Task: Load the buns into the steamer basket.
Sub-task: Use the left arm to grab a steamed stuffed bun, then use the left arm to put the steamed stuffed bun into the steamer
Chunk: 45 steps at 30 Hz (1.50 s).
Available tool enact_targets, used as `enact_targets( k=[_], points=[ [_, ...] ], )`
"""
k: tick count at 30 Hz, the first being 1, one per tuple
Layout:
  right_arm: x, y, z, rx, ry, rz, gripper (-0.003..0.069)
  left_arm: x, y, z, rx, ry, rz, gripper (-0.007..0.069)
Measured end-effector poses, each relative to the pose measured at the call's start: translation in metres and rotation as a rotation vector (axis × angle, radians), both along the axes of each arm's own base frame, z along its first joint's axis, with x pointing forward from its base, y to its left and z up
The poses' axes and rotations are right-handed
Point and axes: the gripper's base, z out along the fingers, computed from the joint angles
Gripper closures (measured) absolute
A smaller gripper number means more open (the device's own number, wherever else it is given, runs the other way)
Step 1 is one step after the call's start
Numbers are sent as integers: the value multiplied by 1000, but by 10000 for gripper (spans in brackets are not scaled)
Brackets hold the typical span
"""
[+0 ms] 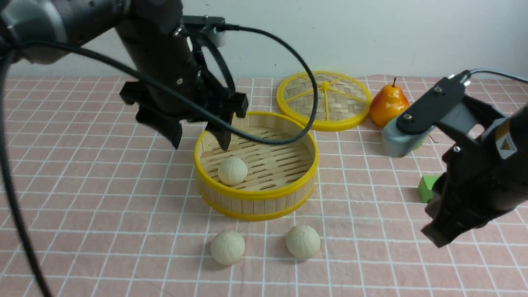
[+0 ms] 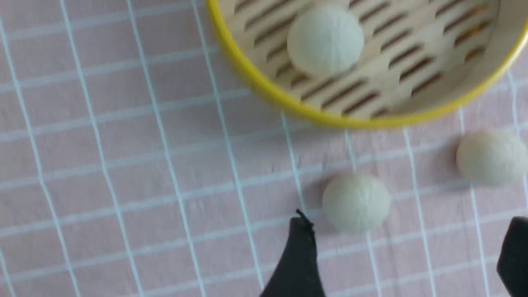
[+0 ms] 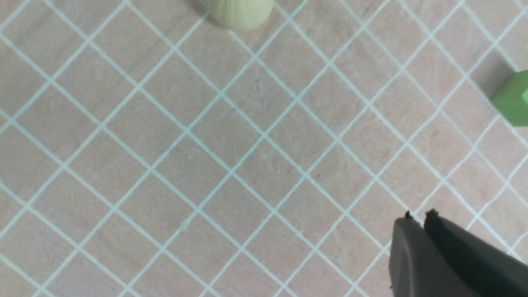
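The steamer basket (image 1: 255, 197) stands mid-table with one bun (image 1: 232, 170) resting on its slatted floor near the left wall. Two more buns (image 1: 227, 247) (image 1: 302, 241) lie on the pink cloth just in front of it. My left gripper (image 1: 201, 145) hangs open and empty above the basket's left rim. In the left wrist view its fingers (image 2: 301, 247) spread wide over the cloth, with a loose bun (image 2: 356, 202) near one tip and the basket's bun (image 2: 326, 39) beyond. My right gripper (image 1: 437, 239) is shut on nothing, low at the right, away from the buns.
A flat woven lid (image 1: 325, 99) with a yellow rim lies behind the basket. An orange pear (image 1: 387, 105) stands to its right. A small green block (image 1: 427, 187) sits on the cloth beside my right arm, also seen as a green block (image 3: 513, 99) in the right wrist view.
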Motion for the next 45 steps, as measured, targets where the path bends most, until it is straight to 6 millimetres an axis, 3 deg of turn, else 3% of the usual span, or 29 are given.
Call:
enact_targets(
  k=[1,2,6,8,11,14,20,30,35,36,37,38,40,42,45],
  points=[
    [-1,-1,2,6,-8,-2,612,0,0,0,-3,2,0,39],
    [-4,-2,7,25,-33,-5,610,-19,6,-17,-5,59,1,39],
    [-6,-3,11,46,-51,-5,607,-44,3,-55,-8,84,-25,39],
    [-5,-2,10,51,-45,-4,606,-58,-9,-79,3,88,-67,39],
    [-4,0,7,52,-32,-6,606,-65,-29,-98,27,60,-114,39],
    [-2,1,5,53,-19,-6,602,-58,-40,-111,45,3,-120,39],
    [-4,1,3,39,10,-8,596,-42,-43,-139,122,-51,-101,39],
    [-5,0,3,32,22,-9,596,-33,-49,-155,112,-82,-95,63],
    [-5,0,3,32,24,-9,590,-32,-51,-166,113,-53,-87,224],
    [-5,0,3,32,24,-9,590,-32,-51,-166,113,-53,-87,224],
    [-6,0,3,31,26,-9,588,-32,-51,-166,113,-53,-87,309],
    [-6,0,3,30,27,-9,587,-32,-51,-166,112,-54,-87,319],
    [-6,0,3,30,28,-9,585,-32,-51,-163,108,-60,-87,426],
    [-6,0,3,30,29,-9,585,-33,-49,-154,105,-66,-82,521],
    [-6,0,3,30,29,-9,582,-32,-50,-123,85,-104,-89,615]
  ],
)
